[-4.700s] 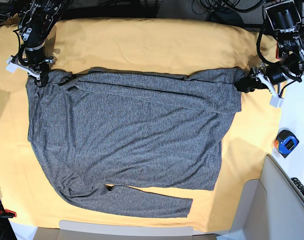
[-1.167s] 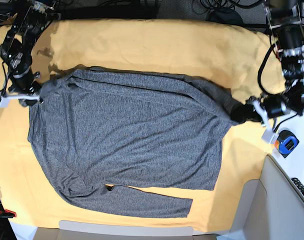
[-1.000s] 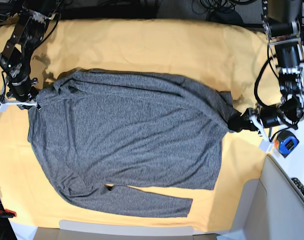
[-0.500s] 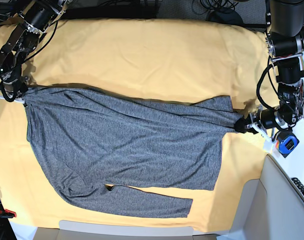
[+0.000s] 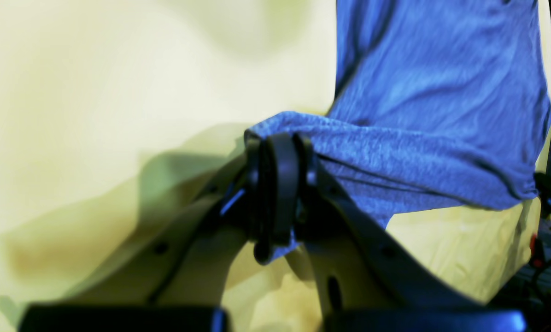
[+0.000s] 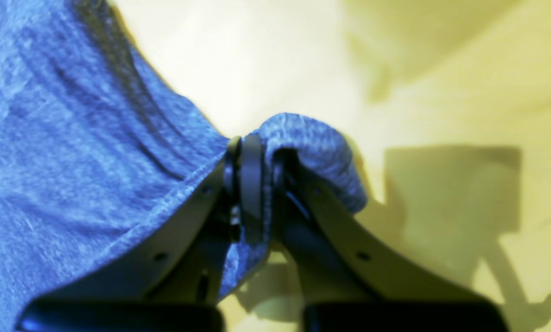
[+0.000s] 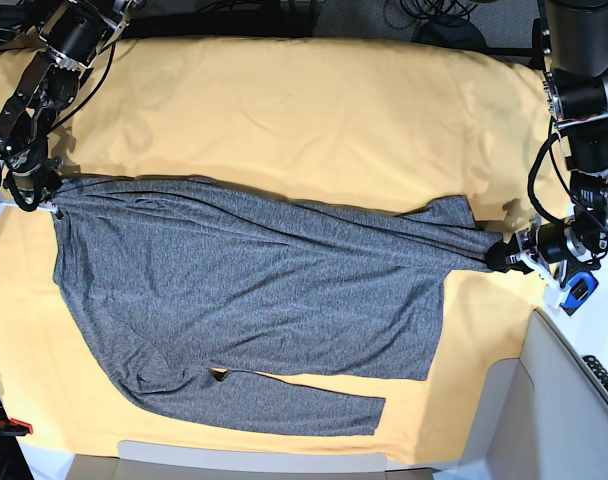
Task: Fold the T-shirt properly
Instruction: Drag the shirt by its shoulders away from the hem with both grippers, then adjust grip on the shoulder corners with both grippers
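The heather-grey T-shirt (image 7: pixel 254 290) lies spread on the yellow-orange sheet, one long sleeve (image 7: pixel 294 400) along its near edge. Its far edge is folded over and pulled taut between both grippers. My left gripper (image 7: pixel 501 258) is shut on the shirt's right corner, a hand's width above the sheet. In the left wrist view it (image 5: pixel 275 184) pinches a bunch of fabric (image 5: pixel 395 152). My right gripper (image 7: pixel 34 198) is shut on the shirt's left corner. In the right wrist view it (image 6: pixel 252 184) clamps a rolled fold (image 6: pixel 307 138).
The yellow-orange sheet (image 7: pixel 304 110) covers the table. A blue and orange tape measure (image 7: pixel 576 291) lies right beside my left gripper. A grey-white box (image 7: pixel 574 400) stands at the front right. Cables (image 7: pixel 444 15) run along the far edge. A red clamp (image 7: pixel 14 427) sits front left.
Both grippers, shut on the shirt's far corners, have moved toward the near side and outward. The folded far edge has been drawn down over the body and stretched taut.
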### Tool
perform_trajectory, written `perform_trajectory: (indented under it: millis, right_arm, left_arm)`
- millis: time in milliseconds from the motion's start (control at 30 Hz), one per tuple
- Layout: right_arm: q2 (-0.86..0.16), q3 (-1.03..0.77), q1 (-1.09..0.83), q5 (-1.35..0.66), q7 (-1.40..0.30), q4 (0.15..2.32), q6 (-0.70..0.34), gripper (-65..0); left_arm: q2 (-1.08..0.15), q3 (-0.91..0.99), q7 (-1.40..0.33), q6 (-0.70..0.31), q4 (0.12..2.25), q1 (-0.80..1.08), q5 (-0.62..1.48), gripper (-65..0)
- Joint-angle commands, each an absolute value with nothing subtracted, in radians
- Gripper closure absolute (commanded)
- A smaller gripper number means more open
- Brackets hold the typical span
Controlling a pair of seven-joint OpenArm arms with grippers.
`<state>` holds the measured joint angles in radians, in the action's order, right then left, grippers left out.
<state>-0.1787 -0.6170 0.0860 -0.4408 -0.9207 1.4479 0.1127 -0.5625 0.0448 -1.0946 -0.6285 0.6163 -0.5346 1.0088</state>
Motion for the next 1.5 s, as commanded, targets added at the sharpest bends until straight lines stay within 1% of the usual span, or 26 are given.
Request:
perform_trajectory:
  millis: [0, 33, 67, 100, 133, 200, 267, 300, 333, 367, 600, 700, 867, 1100, 1267, 1467]
  right_arm:
    - [-0.194, -0.611, 0.102, -0.429, -0.905, 1.460, 0.114, 0.0]
    - [-0.193, -0.602, 0.102, -0.429, -0.905, 1.460, 0.114, 0.0]
    - [-0.193, -0.595, 0.102, -0.429, -0.905, 1.458, 0.114, 0.0]
    - [-0.191, -0.593, 0.099, -0.429, -0.905, 1.458, 0.114, -1.3]
    - [-0.189, -0.593, 0.097, -0.429, -0.906, 1.458, 0.116, -4.2]
    - [-0.189, -0.593, 0.094, -0.429, -0.906, 1.458, 0.116, -12.3]
    - [-0.188, -0.593, 0.091, -0.430, -0.906, 1.458, 0.116, -20.8]
    - [-0.188, -0.593, 0.084, -0.435, -0.906, 1.458, 0.114, -24.4]
    - [-0.188, -0.595, 0.074, -0.437, -0.906, 1.465, 0.113, -27.0]
    - [-0.188, -0.598, 0.073, -0.437, -0.906, 1.468, 0.113, -28.2]
    - [-0.196, -0.604, 0.053, -0.509, -0.903, 1.468, 0.110, -28.8]
    - [-0.188, -0.662, 0.051, -0.581, -0.903, 1.458, 0.110, -28.8]
    - [-0.157, -0.733, 0.044, -0.685, -0.903, 1.417, 0.110, -28.8]
    - [-0.067, -0.734, 0.045, -0.757, -0.903, 1.419, 0.110, -28.8]
    - [-0.028, -0.730, 0.045, -0.849, -0.905, 1.419, 0.110, -28.7]
    - [-0.022, -0.730, 0.021, -0.900, -0.906, 1.457, 0.110, -28.5]
  left_arm:
    - [-0.579, 0.045, -1.086, -0.631, 0.628, -0.550, 1.020, -0.5]
    - [-0.581, 0.036, -1.086, -0.631, 0.628, -0.536, 1.020, -2.0]
    - [-0.582, 0.015, -1.086, -0.631, 0.638, -0.529, 1.020, -4.7]
    - [-0.584, -0.004, -1.086, -0.631, 0.659, -0.518, 1.020, -8.1]
    - [-0.584, -0.022, -1.086, -0.631, 0.687, -0.518, 1.020, -12.4]
    - [-0.585, -0.035, -1.087, -0.631, 0.734, -0.481, 1.020, -19.9]
    - [-0.588, -0.035, -1.087, -0.631, 0.760, -0.456, 1.020, -22.5]
    - [-0.602, -0.035, -1.093, -0.631, 0.773, -0.447, 1.020, -22.1]
    - [-0.605, -0.035, -1.104, -0.631, 0.786, -0.443, 1.020, -21.9]
    - [-0.607, -0.033, -1.113, -0.631, 0.794, -0.438, 1.020, -21.9]
    - [-0.634, -0.031, -1.125, -0.631, 0.872, -0.377, 1.023, -21.9]
    - [-0.642, -0.031, -1.125, -0.631, 0.883, -0.360, 1.024, -21.9]
    - [-0.642, -0.031, -1.124, -0.631, 0.883, -0.351, 1.024, -21.9]
    - [-0.644, -0.031, -1.124, -0.631, 0.883, -0.349, 1.024, -21.9]
    - [-0.644, -0.033, -1.124, -0.631, 0.883, -0.349, 1.023, -21.9]
    - [-0.644, -0.033, -1.127, -0.631, 0.883, -0.349, 1.023, -21.9]
